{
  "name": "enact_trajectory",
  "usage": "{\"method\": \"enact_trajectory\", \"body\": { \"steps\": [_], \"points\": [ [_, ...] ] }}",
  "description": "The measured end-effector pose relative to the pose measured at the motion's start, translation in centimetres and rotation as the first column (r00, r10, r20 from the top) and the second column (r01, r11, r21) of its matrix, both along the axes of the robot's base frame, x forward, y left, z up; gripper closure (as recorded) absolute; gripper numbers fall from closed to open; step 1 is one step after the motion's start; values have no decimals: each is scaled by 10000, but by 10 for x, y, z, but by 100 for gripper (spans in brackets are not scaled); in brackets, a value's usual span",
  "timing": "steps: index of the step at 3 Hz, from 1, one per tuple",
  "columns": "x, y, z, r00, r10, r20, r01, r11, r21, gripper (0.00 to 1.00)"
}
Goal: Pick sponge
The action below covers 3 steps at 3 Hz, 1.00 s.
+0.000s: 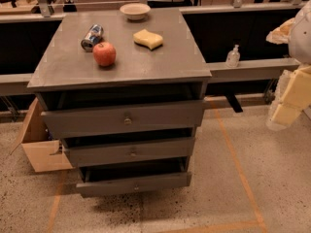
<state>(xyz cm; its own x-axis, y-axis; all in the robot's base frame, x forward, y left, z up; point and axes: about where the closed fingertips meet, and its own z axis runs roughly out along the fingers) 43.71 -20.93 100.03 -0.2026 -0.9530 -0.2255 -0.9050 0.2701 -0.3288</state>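
Observation:
The sponge (148, 39) is a pale yellow foam block with wavy sides. It lies flat on the grey cabinet top (160, 64), right of centre and toward the back. My gripper (289, 101) hangs at the far right edge of the view, off the cabinet and well to the right of and higher than the sponge. Its cream-yellow blocky fingers (286, 111) point downward. Nothing shows in the gripper.
A red apple (104, 54) and a tipped can (92, 37) lie left of the sponge. A shallow beige bowl (135, 10) stands at the back. Three drawers (127, 120) are pulled partly open below. A clear bottle (233, 57) stands on a ledge at right. A cardboard box (39, 144) sits on the floor at left.

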Motion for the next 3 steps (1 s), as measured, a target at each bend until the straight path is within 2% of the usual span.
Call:
{"method": "enact_trajectory", "body": {
  "steps": [1,2,3],
  "points": [
    [0,0,0,10000,0,2,0,10000,0,0],
    [20,0,6,9977,-191,648,145,9974,702,0],
    [73,-1,20,9799,-850,1805,305,9578,2858,0]
  ]
}}
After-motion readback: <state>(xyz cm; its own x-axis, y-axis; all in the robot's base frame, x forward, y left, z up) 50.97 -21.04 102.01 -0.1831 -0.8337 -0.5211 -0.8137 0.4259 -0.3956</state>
